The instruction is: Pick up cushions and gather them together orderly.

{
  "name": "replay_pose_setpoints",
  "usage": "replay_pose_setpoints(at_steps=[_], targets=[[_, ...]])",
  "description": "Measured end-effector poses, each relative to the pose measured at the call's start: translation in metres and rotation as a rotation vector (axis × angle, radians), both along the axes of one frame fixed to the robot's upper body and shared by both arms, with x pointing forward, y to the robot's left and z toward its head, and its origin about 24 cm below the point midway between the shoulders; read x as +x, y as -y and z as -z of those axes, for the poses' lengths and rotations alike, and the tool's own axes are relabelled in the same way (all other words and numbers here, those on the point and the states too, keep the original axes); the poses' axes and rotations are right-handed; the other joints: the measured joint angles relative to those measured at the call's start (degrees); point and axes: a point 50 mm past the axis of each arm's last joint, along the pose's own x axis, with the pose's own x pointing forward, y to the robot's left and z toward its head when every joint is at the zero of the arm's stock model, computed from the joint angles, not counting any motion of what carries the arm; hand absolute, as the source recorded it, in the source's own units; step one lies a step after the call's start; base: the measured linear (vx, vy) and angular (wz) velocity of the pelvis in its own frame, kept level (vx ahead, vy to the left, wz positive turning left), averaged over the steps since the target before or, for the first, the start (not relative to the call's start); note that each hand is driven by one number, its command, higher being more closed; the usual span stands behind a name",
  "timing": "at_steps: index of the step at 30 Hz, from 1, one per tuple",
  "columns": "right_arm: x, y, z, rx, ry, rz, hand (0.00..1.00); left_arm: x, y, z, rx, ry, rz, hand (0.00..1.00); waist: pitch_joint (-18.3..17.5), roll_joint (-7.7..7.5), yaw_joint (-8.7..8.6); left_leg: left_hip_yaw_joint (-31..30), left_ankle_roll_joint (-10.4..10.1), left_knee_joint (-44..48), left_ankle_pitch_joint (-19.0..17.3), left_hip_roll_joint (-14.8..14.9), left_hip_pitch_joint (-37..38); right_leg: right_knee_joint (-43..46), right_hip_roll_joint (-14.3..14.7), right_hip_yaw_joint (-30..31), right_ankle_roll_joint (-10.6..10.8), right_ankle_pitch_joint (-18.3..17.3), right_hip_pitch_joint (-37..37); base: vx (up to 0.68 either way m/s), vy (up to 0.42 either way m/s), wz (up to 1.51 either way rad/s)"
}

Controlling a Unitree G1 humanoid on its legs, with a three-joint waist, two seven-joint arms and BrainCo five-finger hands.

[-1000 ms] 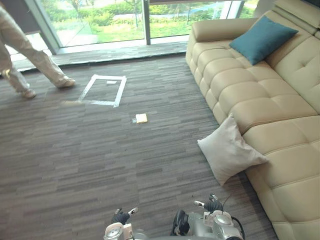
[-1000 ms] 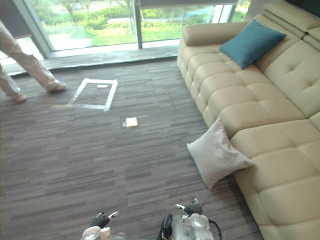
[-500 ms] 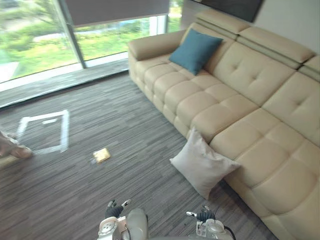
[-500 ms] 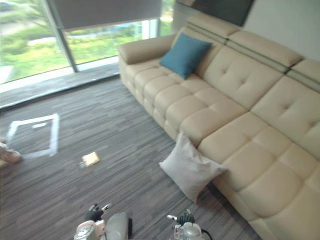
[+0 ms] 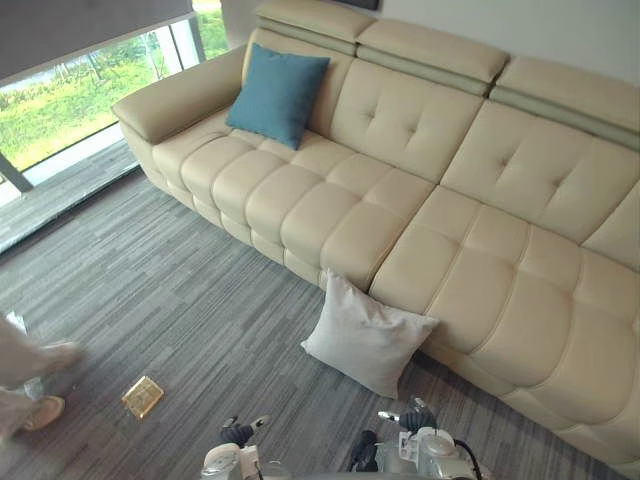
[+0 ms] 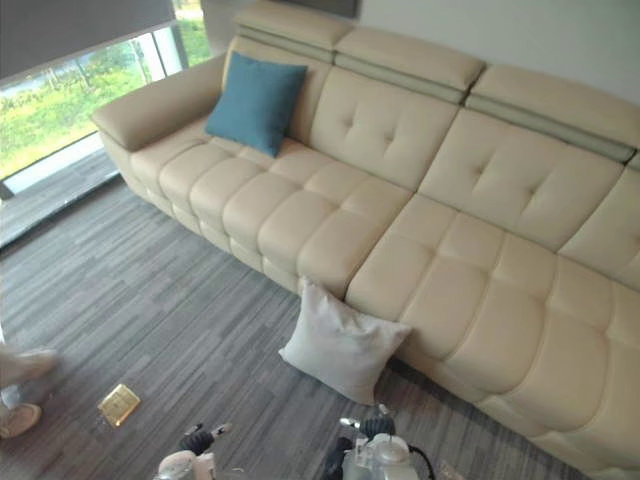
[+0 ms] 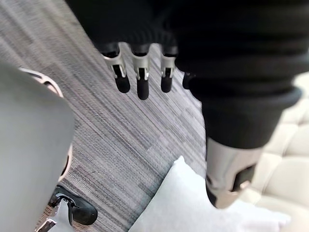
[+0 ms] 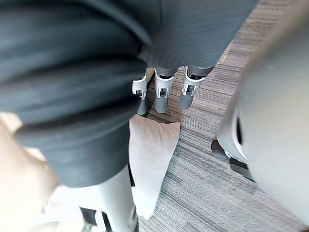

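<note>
A white cushion (image 5: 365, 336) stands on the carpet, leaning against the front of the beige sofa (image 5: 470, 250). It also appears in the wrist views, as the white cushion (image 7: 183, 205) past my left hand and the white cushion (image 8: 150, 147) past my right. A teal cushion (image 5: 278, 93) rests upright against the sofa's backrest near the left armrest. My left hand (image 7: 141, 83) and right hand (image 8: 162, 96) hang low at my sides, fingers straight and relaxed, holding nothing. Both are well short of the white cushion.
Grey striped carpet runs from the sofa to a window at the upper left. A small flat yellow object (image 5: 143, 396) lies on the floor at the lower left. A person's shoes (image 5: 38, 384) show at the left edge.
The camera has swung to the right, so the sofa now fills most of the view and the taped square is gone from sight. Both hands hang as before.
</note>
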Motion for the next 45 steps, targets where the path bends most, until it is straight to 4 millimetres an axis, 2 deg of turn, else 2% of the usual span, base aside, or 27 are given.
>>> replay_pose_setpoints(at_steps=[1, 2, 3, 5, 7, 9, 10, 11, 12, 13, 18, 20, 22, 25, 26, 27, 29, 32, 36, 39, 41, 44, 45], targets=[[-0.001, 0.001, 0.000, -0.001, -0.001, 0.002, 0.00, 0.001, -0.001, -0.001, 0.003, 0.005, 0.000, 0.00, 0.1, -0.07, -0.03, -1.0, 0.0, 5.4, 0.1, 1.0, -1.7, -0.2, 0.5, 0.1, 0.1, -0.7, 1.1, 0.28, -0.138, -0.03], [-0.002, 0.000, 0.000, 0.002, 0.000, 0.004, 0.00, 0.005, -0.003, -0.003, 0.008, 0.025, -0.006, 0.00, 0.3, -0.05, 0.02, -3.2, 1.1, 17.1, 2.3, 3.2, -6.2, -1.5, 1.5, 0.5, 0.0, -1.4, 3.3, 0.24, -0.099, -0.23], [-0.003, -0.001, 0.001, 0.003, -0.007, 0.002, 0.00, 0.003, -0.005, -0.004, 0.009, 0.035, -0.028, 0.00, 0.8, -0.48, 0.49, -5.2, 1.5, 26.5, 2.4, 4.8, -10.4, -2.7, 2.2, 1.8, -0.3, -1.8, 5.2, 0.27, -0.045, -0.44], [-0.004, -0.001, 0.002, 0.001, -0.021, 0.010, 0.00, 0.003, -0.008, -0.005, 0.014, 0.049, -0.045, 0.00, 0.8, -0.52, 0.80, -7.3, 1.5, 30.5, -1.6, 4.7, -14.5, -3.4, 2.5, 4.8, -0.6, -2.3, 7.1, 0.21, 0.045, -0.79], [-0.003, -0.002, 0.001, 0.000, -0.019, 0.017, 0.00, 0.005, -0.009, -0.007, 0.018, 0.066, -0.053, 0.00, 1.0, -0.86, 1.15, -8.5, 1.8, 24.9, -4.2, 3.0, -18.1, -4.1, 2.1, 9.2, -0.3, -2.4, 8.2, 0.23, 0.133, -1.12], [-0.002, -0.003, 0.001, -0.001, -0.018, 0.019, 0.00, 0.008, -0.009, -0.009, 0.020, 0.082, -0.056, 0.00, 1.2, -1.10, 1.83, -15.9, 1.7, 14.3, -3.8, -0.1, -20.8, -3.6, 1.5, 13.8, 2.2, -3.1, 8.5, 0.21, 0.268, -1.13], [-0.002, -0.003, 0.001, -0.005, -0.018, 0.018, 0.00, 0.008, -0.007, -0.009, 0.015, 0.083, -0.059, 0.00, 1.1, -0.85, 2.01, -21.1, 0.6, 8.8, -1.6, -1.5, -20.9, -2.5, 1.5, 15.7, 3.4, -4.0, 7.9, 0.17, 0.331, -0.98], [-0.004, -0.003, 0.002, -0.007, -0.023, 0.013, 0.00, 0.008, -0.008, -0.009, 0.012, 0.087, -0.069, 0.00, 1.1, -0.82, 2.59, -22.0, -0.2, 8.6, 0.8, -2.4, -20.2, -1.5, 1.4, 17.5, 4.4, -4.8, 7.6, 0.47, 0.575, -1.62], [-0.015, -0.021, 0.008, 0.022, -0.073, -0.046, 0.00, 0.004, -0.023, -0.008, 0.042, 0.068, -0.102, 0.00, -0.8, -4.40, 3.18, -15.2, 2.0, 7.4, -0.7, -4.9, -18.1, -6.5, -1.2, 23.1, 6.0, -0.8, 7.7, 0.51, 0.571, -1.49], [-0.015, -0.022, 0.008, 0.021, -0.072, -0.056, 0.00, 0.003, -0.023, -0.008, 0.043, 0.062, -0.099, 0.00, -0.8, -4.40, 3.22, -15.0, 2.1, 6.8, -0.7, -5.4, -17.0, -6.9, -1.6, 23.3, 5.6, -0.3, 8.0, 0.53, 0.475, -1.33], [-0.019, -0.021, 0.009, 0.020, -0.078, -0.049, 0.00, 0.005, -0.019, -0.005, 0.034, 0.037, -0.082, 0.00, -1.6, -4.04, 3.33, -14.5, 2.7, 4.6, -1.1, -5.5, -13.3, -6.4, -1.7, 23.5, 5.6, -0.2, 8.8, 0.14, 0.036, -0.30], [-0.016, -0.020, 0.008, 0.016, -0.070, -0.053, 0.00, 0.002, -0.013, -0.003, 0.017, 0.023, -0.081, 0.00, -1.7, -2.83, 3.41, -11.8, 3.0, 0.2, -1.2, -4.6, -9.6, -1.7, -1.6, 22.9, 6.0, -0.2, 7.1, 0.07, -0.015, -0.65], [-0.012, -0.013, 0.006, -0.005, -0.053, -0.054, 0.00, 0.001, -0.007, -0.002, 0.004, 0.018, -0.074, 0.00, -1.2, -1.45, 3.34, -9.4, 3.1, -2.0, -1.1, -3.9, -6.5, 6.5, -2.0, 21.1, 6.1, -0.3, 3.4, 0.02, -0.033, -0.62], [-0.011, -0.011, 0.005, -0.010, -0.044, -0.051, 0.00, 0.000, -0.007, -0.002, 0.010, 0.016, -0.056, 0.00, -1.0, -1.15, 2.95, -9.4, 3.1, -3.3, -1.1, -3.7, -3.9, 15.1, -4.1, 17.4, 6.2, -1.3, 0.3, 0.01, -0.043, -0.09], [-0.012, -0.014, 0.006, -0.001, -0.048, -0.053, 0.00, -0.002, -0.010, -0.001, 0.020, 0.010, -0.052, 0.00, -1.6, -2.16, 2.90, -10.0, 3.1, -3.3, -1.1, -4.0, -4.0, 14.0, -4.2, 16.3, 6.3, -3.1, 0.4, 0.05, -0.095, 0.30], [-0.017, -0.016, 0.007, 0.006, -0.062, -0.049, 0.00, -0.004, -0.014, -0.002, 0.033, 0.010, -0.051, 0.00, -2.0, -3.40, 2.98, -11.1, 3.0, -2.8, -1.1, -4.5, -4.6, 10.1, -4.1, 15.1, 6.3, -3.2, 2.0, 0.05, -0.089, 0.28], [-0.019, -0.011, 0.008, 0.001, -0.064, -0.020, 0.00, -0.001, -0.013, -0.002, 0.029, 0.015, -0.050, 0.00, -2.4, -3.33, 3.03, -12.1, 2.6, -3.2, -0.9, -4.0, -5.2, 5.2, -3.3, 14.2, 6.5, -3.3, 4.0, 0.04, -0.103, 0.13], [-0.018, -0.007, 0.007, -0.010, -0.061, -0.011, 0.00, -0.001, -0.009, -0.002, 0.022, 0.015, -0.052, 0.00, -2.2, -2.31, 3.02, -12.0, 2.1, -3.3, -0.6, -3.7, -6.2, -0.5, -2.4, 13.0, 6.5, -3.3, 6.4, 0.01, -0.087, -0.05], [-0.019, -0.006, 0.007, -0.014, -0.065, -0.001, 0.00, -0.003, -0.008, -0.001, 0.019, 0.012, -0.060, 0.00, -2.3, -2.21, 3.05, -12.9, 2.0, -2.7, -0.5, -3.5, -6.2, -2.2, -2.1, 11.7, 6.5, -3.2, 7.8, -0.03, -0.036, 0.11], [-0.018, -0.006, 0.007, -0.017, -0.058, 0.006, 0.00, 0.001, -0.012, -0.004, 0.026, 0.036, -0.077, 0.00, -1.6, -3.21, 3.07, -14.1, 1.9, 0.5, -0.6, -3.5, -9.9, -1.6, -2.4, 10.3, 6.5, -3.2, 6.6, -0.08, -0.015, 0.27], [-0.011, -0.005, 0.004, -0.030, -0.043, 0.016, 0.00, 0.011, -0.016, -0.009, 0.039, 0.069, -0.079, 0.00, 0.0, -3.32, 3.16, -15.8, 1.7, 4.9, -0.9, -3.3, -14.4, 0.8, -2.6, 9.5, 6.5, -3.3, 3.6, -0.14, -0.010, 0.28], [0.011, 0.001, -0.004, -0.052, 0.017, 0.028, 0.00, 0.035, -0.019, -0.019, 0.056, 0.139, -0.106, 0.00, 4.2, -3.54, 3.32, -17.9, 2.0, 14.3, -2.8, -2.9, -23.7, 9.6, -3.6, 8.9, 5.9, -4.8, -4.5, -0.21, 0.012, 0.15], [0.021, 0.004, -0.009, -0.063, 0.045, 0.027, 0.00, 0.045, -0.020, -0.024, 0.058, 0.170, -0.115, 0.00, 6.0, -3.76, 3.34, -18.5, 1.9, 18.3, -4.3, -2.9, -27.4, 14.0, -4.4, 9.1, 5.8, -6.9, -8.2, -0.20, 0.003, 0.06]])
